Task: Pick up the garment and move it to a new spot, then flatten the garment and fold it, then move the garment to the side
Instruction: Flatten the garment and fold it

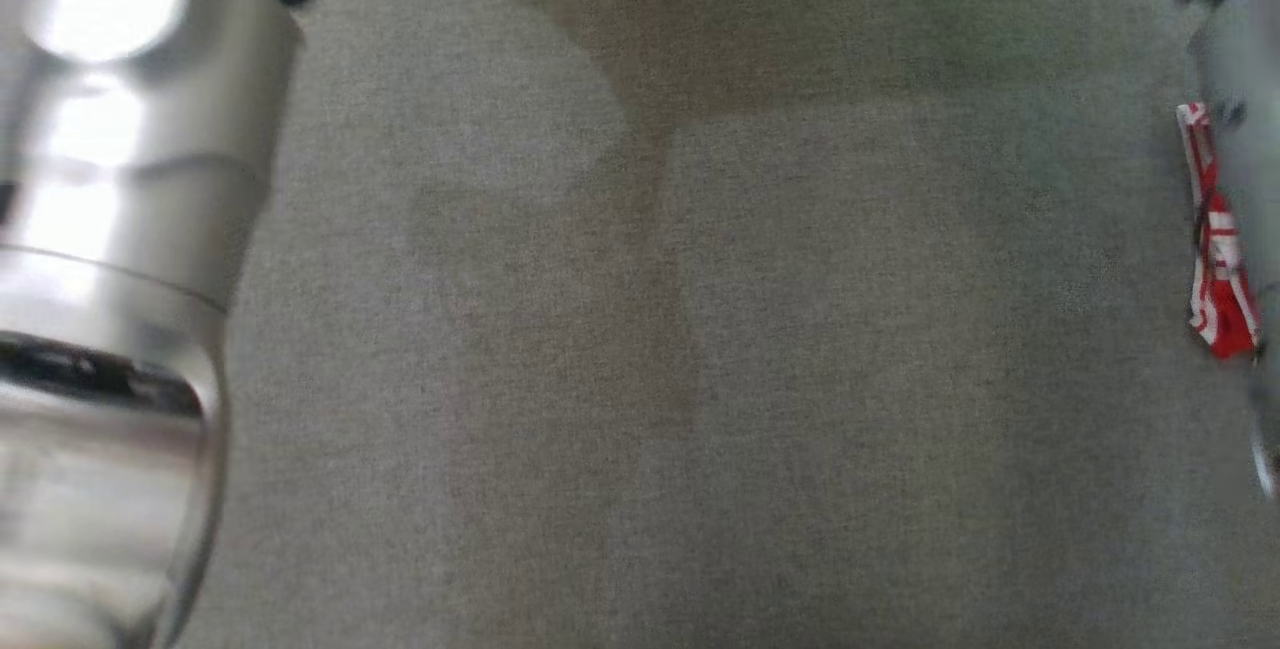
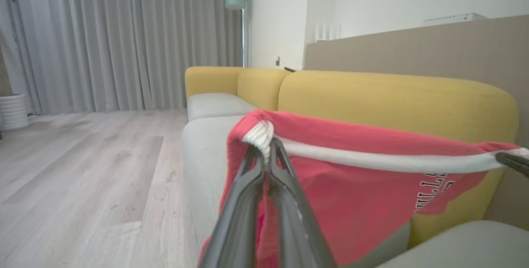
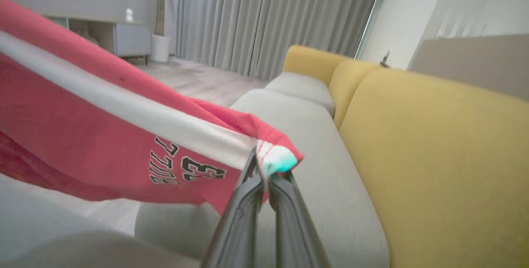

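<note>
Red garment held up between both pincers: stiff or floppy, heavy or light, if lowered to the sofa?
Likely floppy: the garment hangs loose below its white band between the left pincer and right pincer. Probably light: thin fingertip pinches carry it.

Red garment (image 2: 351, 202) with white band and black lettering; yellow-backed, grey-seated sofa (image 2: 396, 103).

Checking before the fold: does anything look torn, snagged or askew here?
Nothing stands out: the red garment shows no tear, its white band stretched between the left pincer and the right pincer over the grey sofa seat.
</note>
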